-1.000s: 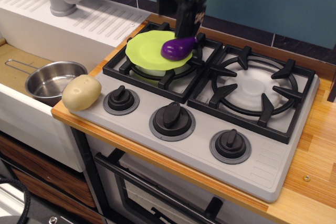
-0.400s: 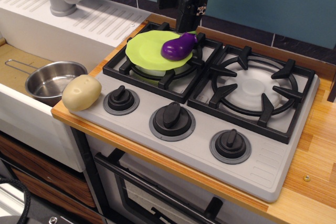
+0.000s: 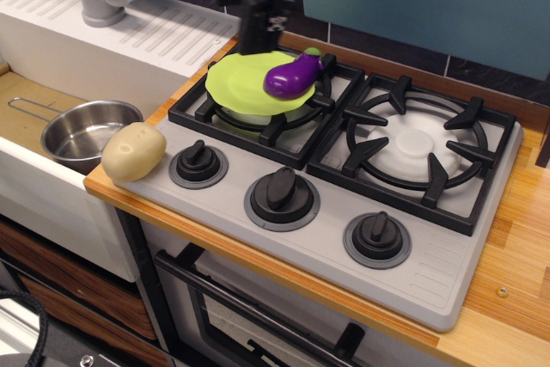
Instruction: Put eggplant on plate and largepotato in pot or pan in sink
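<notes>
the gripper (image 3: 255,40) now hangs above the far left edge of the plate (image 3: 234,80), and it holds nothing. its fingers are dark against the dark arm, so i cannot tell how wide they stand. a second ago it was directly over the eggplant (image 3: 292,76); since then it has lifted and moved to the left, away from it. the eggplant lies on the right part of the plate, with its green cap toward the far right, so i judge the first half of the task is finished. the largepotato (image 3: 133,151) waits on the near left corner of the counter, just beside the pot (image 3: 84,131), which sits in the sink (image 3: 34,92). the arm seems to go there next.
</notes>
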